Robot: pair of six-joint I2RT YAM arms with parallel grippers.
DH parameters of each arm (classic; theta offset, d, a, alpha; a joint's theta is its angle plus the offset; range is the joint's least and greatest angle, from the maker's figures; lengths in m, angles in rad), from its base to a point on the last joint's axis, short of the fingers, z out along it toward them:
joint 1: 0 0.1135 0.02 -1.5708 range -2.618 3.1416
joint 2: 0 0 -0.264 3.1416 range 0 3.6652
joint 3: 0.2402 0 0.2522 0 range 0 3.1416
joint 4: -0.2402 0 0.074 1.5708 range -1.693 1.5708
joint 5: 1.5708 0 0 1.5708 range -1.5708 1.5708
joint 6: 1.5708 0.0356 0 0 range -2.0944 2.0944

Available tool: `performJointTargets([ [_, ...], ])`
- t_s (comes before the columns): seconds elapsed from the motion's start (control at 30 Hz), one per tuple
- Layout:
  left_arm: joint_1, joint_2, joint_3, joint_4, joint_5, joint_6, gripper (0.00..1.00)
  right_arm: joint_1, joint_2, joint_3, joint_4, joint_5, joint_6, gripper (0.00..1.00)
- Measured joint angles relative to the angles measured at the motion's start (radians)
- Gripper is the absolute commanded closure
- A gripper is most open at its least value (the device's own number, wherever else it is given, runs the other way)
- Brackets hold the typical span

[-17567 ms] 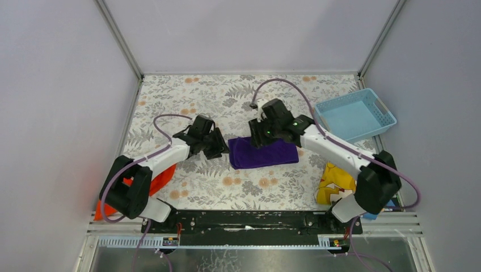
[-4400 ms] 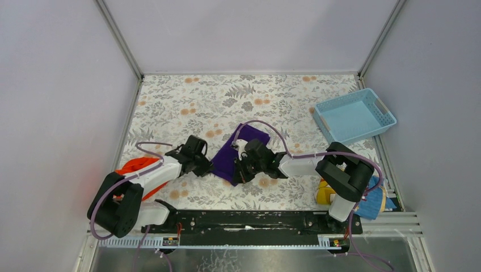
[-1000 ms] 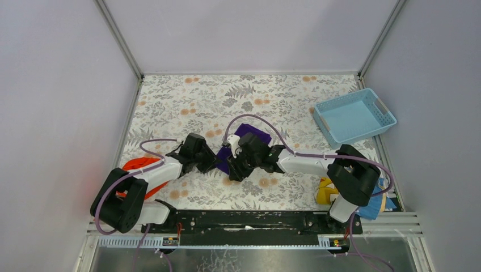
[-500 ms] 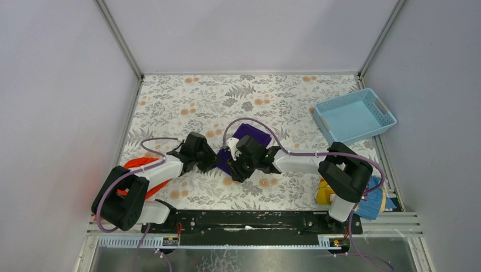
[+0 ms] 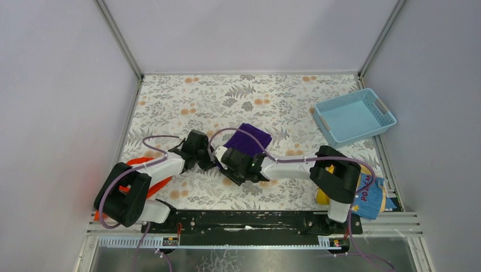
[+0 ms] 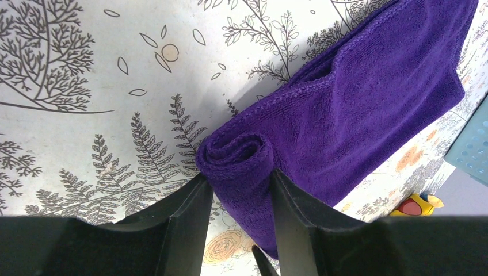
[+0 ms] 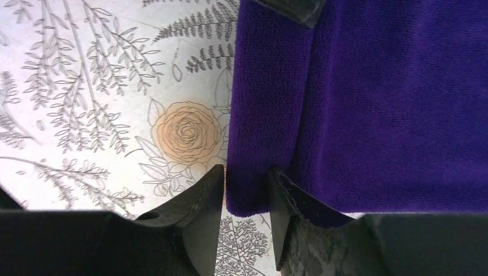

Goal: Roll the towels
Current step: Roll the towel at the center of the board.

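Observation:
The purple towel (image 5: 247, 139) lies mid-table, flat at its far end and rolled at its near end. In the left wrist view the roll (image 6: 239, 167) sits between my left gripper's (image 6: 237, 187) fingers, which are part open around one end of it. In the right wrist view my right gripper (image 7: 246, 178) is closing on the other end of the roll (image 7: 259, 144). Both grippers (image 5: 211, 160) meet at the towel's near left edge, where the right gripper (image 5: 227, 164) also shows. The orange-red towel (image 5: 152, 177) lies under the left arm, mostly hidden.
A light blue basket (image 5: 354, 116) stands at the right. A yellow-and-blue printed cloth (image 5: 368, 198) lies at the near right by the right arm's base. The table has a floral cover (image 5: 193, 102). Grey walls enclose the sides and back.
The right gripper has moved slightly left and toward the near edge with the rolled end. More of the purple towel's flat far part now shows than a second ago.

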State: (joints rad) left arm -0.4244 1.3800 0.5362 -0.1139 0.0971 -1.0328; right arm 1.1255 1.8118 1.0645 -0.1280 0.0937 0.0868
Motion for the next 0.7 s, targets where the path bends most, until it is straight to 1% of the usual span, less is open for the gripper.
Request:
performJointTargets([
  [0.17, 0.0, 0.002, 0.004, -0.006, 0.0, 0.002, 0.58, 0.037, 0.016, 0.015, -0.021, 0.126, -0.013, 0.9],
  [0.2, 0.0, 0.0, 0.004, -0.008, 0.0, 0.002, 0.58, 0.04, 0.016, 0.016, -0.024, 0.133, -0.015, 0.94],
  [0.27, 0.0, -0.007, 0.003, -0.015, -0.005, 0.002, 0.58, 0.041, 0.015, 0.017, -0.026, 0.127, -0.016, 0.99],
  [0.33, 0.0, -0.033, -0.006, -0.04, -0.018, 0.006, 0.57, 0.038, 0.008, 0.017, -0.028, 0.092, -0.017, 1.0],
  [0.43, 0.0, -0.101, -0.028, -0.113, -0.04, 0.018, 0.5, 0.026, -0.006, 0.013, -0.029, -0.021, -0.003, 1.0],
  [0.57, 0.0, -0.176, -0.037, -0.218, -0.073, 0.029, 0.41, 0.009, -0.009, 0.005, -0.007, -0.188, 0.055, 1.0],
  [0.7, 0.0, -0.233, -0.037, -0.283, -0.087, 0.037, 0.3, -0.073, -0.029, -0.06, 0.079, -0.364, 0.156, 1.0],
])
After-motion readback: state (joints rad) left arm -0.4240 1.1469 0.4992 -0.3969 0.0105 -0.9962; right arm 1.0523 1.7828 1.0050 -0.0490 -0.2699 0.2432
